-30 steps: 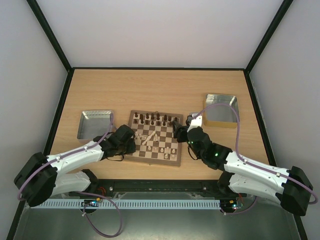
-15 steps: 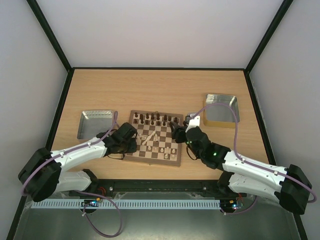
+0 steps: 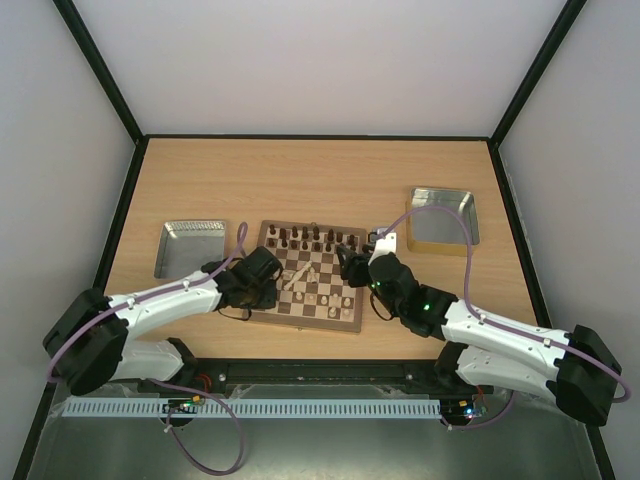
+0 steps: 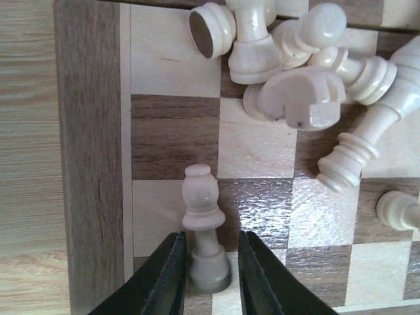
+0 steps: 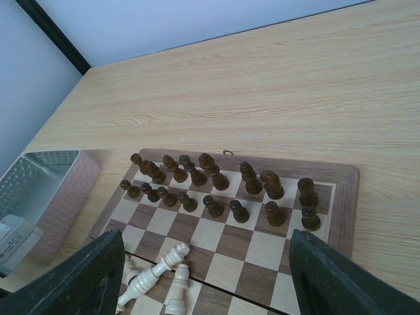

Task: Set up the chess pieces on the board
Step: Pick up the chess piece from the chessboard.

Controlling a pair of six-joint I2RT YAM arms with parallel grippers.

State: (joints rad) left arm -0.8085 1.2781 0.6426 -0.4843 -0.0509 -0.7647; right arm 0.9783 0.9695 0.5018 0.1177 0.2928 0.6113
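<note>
Chessboard (image 5: 344, 197) lies mid-table, its near rows cut off in the right wrist view, where the right gripper (image 5: 207, 237) gapes wide and empty. The left gripper (image 4: 210, 262) narrowly flanks an upright cream bishop (image 4: 205, 216) near the border, grip unclear, with toppled cream pieces (image 4: 295, 59) heaped beyond.

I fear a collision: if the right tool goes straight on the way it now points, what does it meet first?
Most likely the fallen cream pieces on the board, low in front of the right tool, which is open. The dark pieces stand farther on. Depth is unclear.
</note>
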